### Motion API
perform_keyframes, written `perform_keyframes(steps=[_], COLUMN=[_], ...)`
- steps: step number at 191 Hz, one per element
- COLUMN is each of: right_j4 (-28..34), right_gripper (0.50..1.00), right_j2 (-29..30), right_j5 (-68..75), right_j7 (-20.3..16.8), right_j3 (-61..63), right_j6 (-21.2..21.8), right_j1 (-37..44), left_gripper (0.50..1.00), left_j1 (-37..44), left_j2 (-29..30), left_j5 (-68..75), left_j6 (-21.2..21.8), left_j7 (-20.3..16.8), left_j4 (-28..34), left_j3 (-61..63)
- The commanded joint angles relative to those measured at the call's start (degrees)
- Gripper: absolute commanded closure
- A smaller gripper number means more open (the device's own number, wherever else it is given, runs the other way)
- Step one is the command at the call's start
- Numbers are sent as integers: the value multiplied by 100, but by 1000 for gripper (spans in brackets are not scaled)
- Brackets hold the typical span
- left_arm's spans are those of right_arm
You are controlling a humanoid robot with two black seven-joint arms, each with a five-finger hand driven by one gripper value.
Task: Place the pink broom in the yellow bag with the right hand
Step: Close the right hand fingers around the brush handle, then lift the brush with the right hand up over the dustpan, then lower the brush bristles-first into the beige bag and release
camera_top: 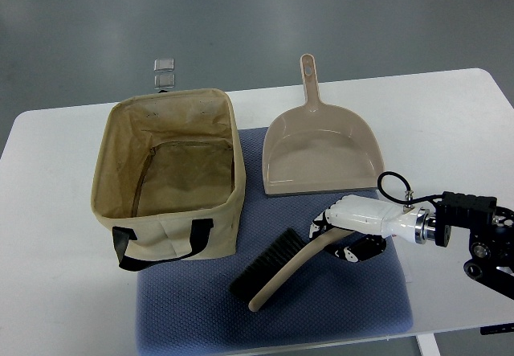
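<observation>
Broom [277, 269] lies nearest, flat on the blue-grey mat [353, 300] in front of the bag, bristle end pointing down-left, curved handle running up-right toward the right hand [351, 229]. Colour reads beige/tan rather than pink, but it's the only brush here. Judgement: light rigid plastic with a smooth handle, so a bit slippery; bristles soft and springy, no good as a grip point. Best hold is mid-to-upper handle, where it's stiff and the bristle-end weight won't lever it much. Right hand's fingers [325, 221] are curled down over the top end of the handle and touching it; looks like a wrap around it, though I can't tell if it's fully closed underneath. Broom not lifted yet, bristles resting on the mat. Fabric bag [173, 223] stands open-topped just left of the broom, soft walls, black straps hanging at the front. Matching dustpan [321, 151] sits behind the hand, apart from it. White worktop [56, 292] carries everything. Left arm not visible.
</observation>
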Motion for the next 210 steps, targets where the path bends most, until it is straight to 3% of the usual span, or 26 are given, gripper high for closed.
perform_keyframes(steps=[1,43,89,124,156,181,210], right_j4=[0,9,-26,-624,-1327,-1520,-1731], right_gripper=[1000,1000,1000,1000,1000,1000,1000], right_j2=[-82,-522,-1225,-1497,-1436,-1304,-321], right_j5=[56,425,1524,2253,2403,2403,2297], right_j7=[51,447,473,491,464,412,315], right_j3=[64,688,881,978,1242,1268,1154], right_j6=[-79,-71,88,377,966,1142,1134], right_j1=[55,116,705,1539,2418,2955,3342], left_gripper=[500,500,500,500,500,500,500], left_j1=[-1,-1,8,-1,8,-1,8], left_j2=[0,0,0,0,0,0,0], left_j5=[0,0,0,0,0,0,0], left_j6=[0,0,0,0,0,0,0], left_j7=[-2,7,7,-2,-2,7,-2], left_j4=[0,0,0,-8,0,0,0], left_j3=[0,0,0,0,0,0,0])
